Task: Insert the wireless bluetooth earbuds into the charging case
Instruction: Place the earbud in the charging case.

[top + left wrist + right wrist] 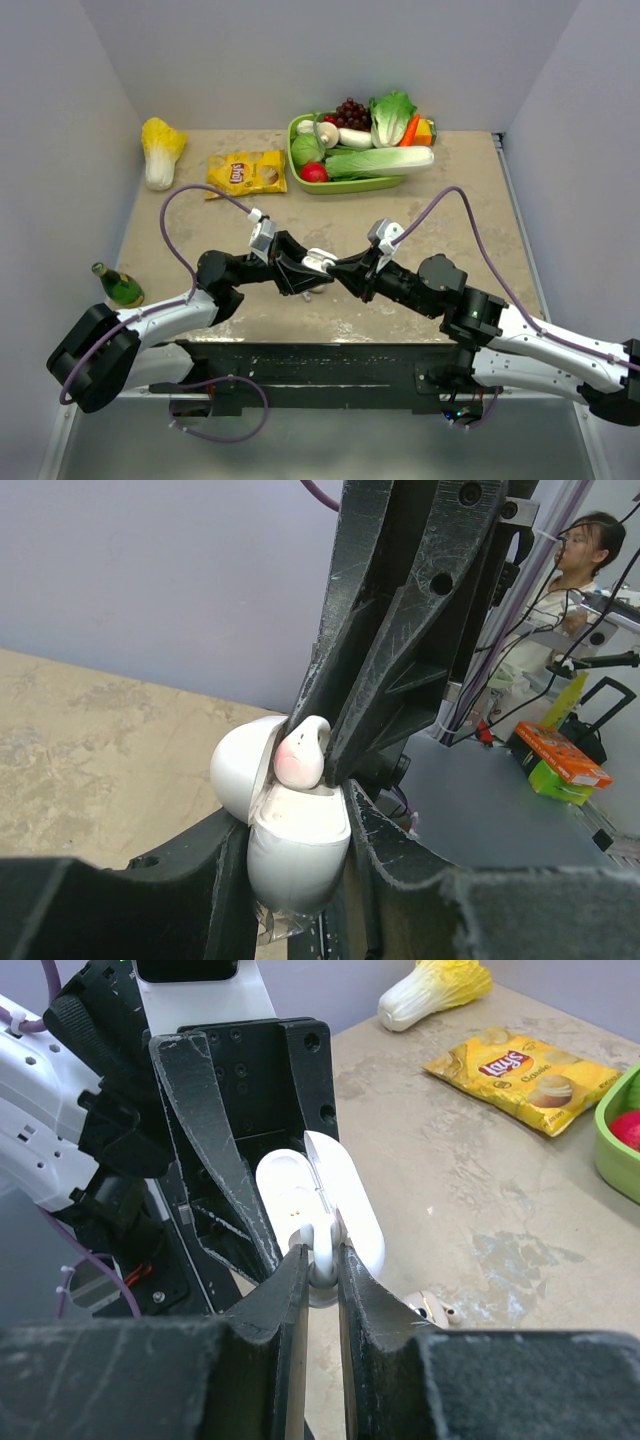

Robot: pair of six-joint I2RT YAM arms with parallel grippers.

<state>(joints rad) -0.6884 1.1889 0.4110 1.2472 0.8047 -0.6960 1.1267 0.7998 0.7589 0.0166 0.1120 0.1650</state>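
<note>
One table carries everything. Two arms reach in from its near edge: the left arm and the right arm, each bent at the elbow and stretched high over the table. Their wrists point at one another and meet near the table's middle front.

At the far side stands one green tray of vegetables and fruit. To its left lie one yellow chip bag and one pale cabbage. One green bottle lies by the left edge.

There is one case, white, with its lid swung open to the side. It is raised off the table between the two wrists. The left pincer is closed to a narrow gap around the case's base, one finger against each side.

There are two earbuds. The right pincer is nearly closed and pinches one earbud by its stem. That bud's rounded end sits at the mouth of the case's base, against the open lid. Whether it is fully seated in its pocket cannot be told. The other earbud lies loose on the table, below and beside the pincers, touching neither.
</note>
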